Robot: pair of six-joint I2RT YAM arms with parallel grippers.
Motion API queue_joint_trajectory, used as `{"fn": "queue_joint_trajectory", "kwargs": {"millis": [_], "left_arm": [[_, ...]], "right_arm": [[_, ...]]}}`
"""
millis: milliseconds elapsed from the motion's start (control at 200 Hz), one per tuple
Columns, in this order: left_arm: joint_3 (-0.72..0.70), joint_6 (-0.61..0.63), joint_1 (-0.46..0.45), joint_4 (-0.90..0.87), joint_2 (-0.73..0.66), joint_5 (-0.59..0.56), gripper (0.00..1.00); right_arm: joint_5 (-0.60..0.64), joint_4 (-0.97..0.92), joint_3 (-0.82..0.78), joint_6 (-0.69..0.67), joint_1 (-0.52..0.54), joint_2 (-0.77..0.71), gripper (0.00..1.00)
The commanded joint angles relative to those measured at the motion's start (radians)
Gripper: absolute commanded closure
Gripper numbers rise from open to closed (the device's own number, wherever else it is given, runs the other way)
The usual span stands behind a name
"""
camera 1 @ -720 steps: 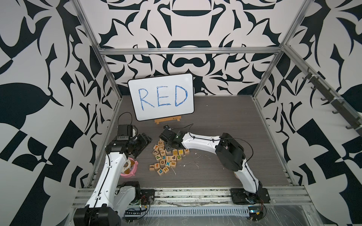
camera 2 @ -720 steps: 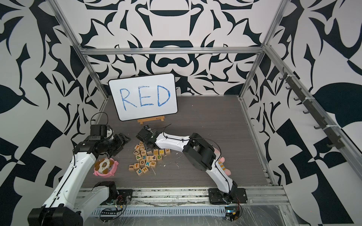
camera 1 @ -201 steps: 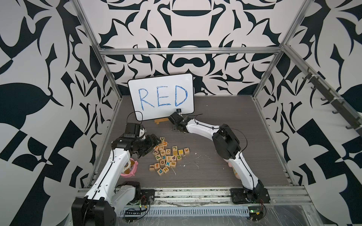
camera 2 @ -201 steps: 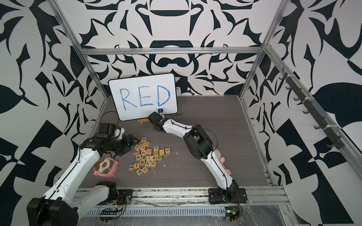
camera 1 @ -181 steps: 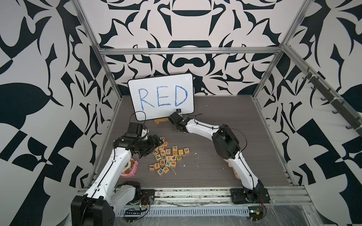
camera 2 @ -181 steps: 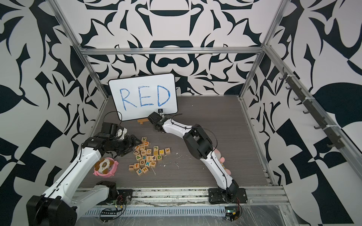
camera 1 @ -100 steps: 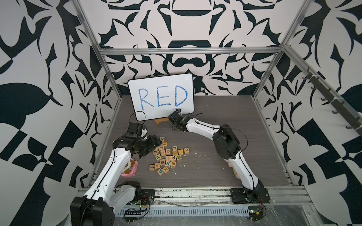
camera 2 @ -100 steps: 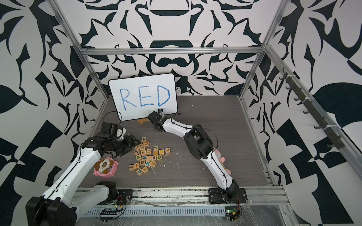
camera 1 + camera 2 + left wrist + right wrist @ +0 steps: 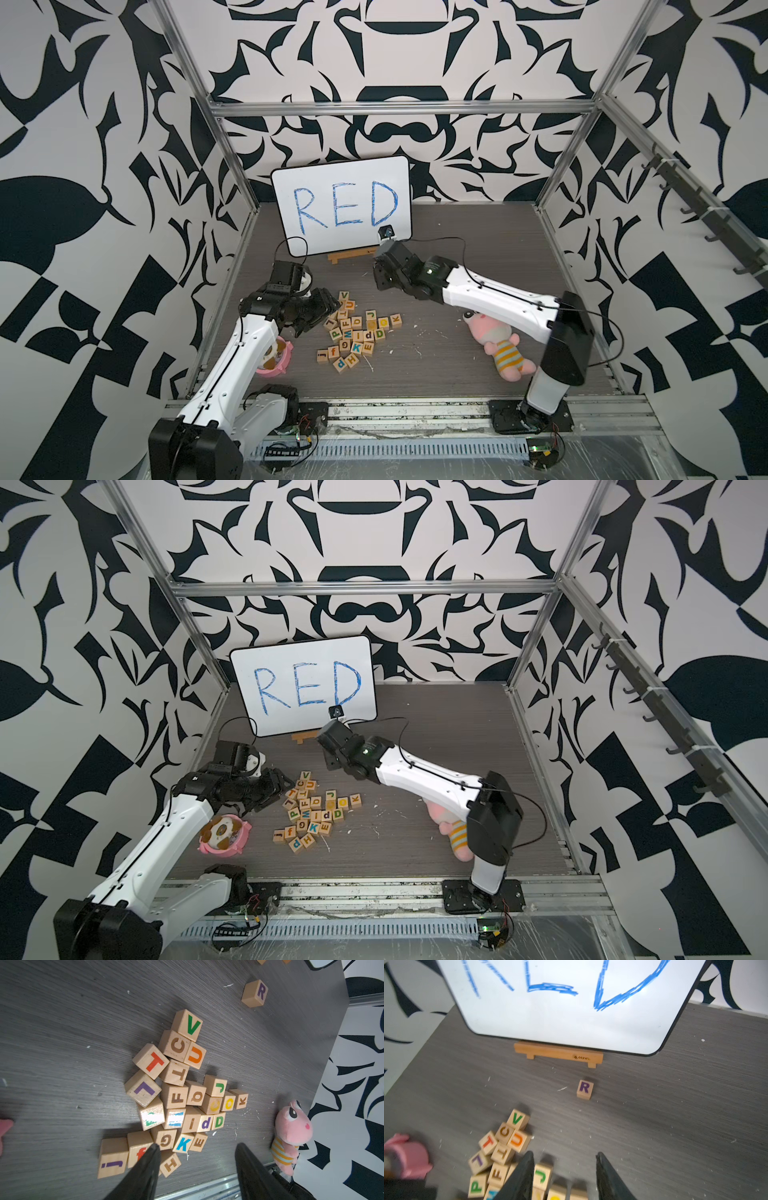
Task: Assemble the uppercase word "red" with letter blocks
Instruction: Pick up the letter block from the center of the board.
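Note:
The letter blocks [image 9: 353, 332] lie in a loose pile at the middle left of the floor in both top views. A green D [image 9: 219, 1122] and a brownish-orange E [image 9: 198, 1142] sit at the pile's near edge, beside a purple lowercase d [image 9: 205, 1123]. One block with a dark purple R [image 9: 584, 1088] stands alone in front of the board's stand; my right arm hides it in both top views. My left gripper [image 9: 196, 1145] is open and empty, low at the pile's left edge [image 9: 332, 305]. Over the pile's far side my right gripper [image 9: 564, 1153] hangs open and empty.
A white board [image 9: 340, 208] with blue handwritten RED leans on a wooden stand [image 9: 349, 255] at the back. A pink plush toy [image 9: 503, 345] lies under my right arm. A pink round toy [image 9: 224, 833] sits under my left arm. Metal frame posts edge the floor.
Over a few seconds my right gripper went from the pile to in front of the board, and my left gripper moved a little closer to the pile. In the last second my right elbow has swung out to the right; little else has moved.

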Motion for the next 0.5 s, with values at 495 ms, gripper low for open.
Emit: {"fn": "queue_joint_trajectory", "kwargs": {"millis": [495], "left_arm": [[0.014, -0.011, 0.0, -0.021, 0.008, -0.007, 0.39]], "right_arm": [[-0.085, 0.177, -0.406, -0.03, 0.28, -0.146, 0.44]]}}
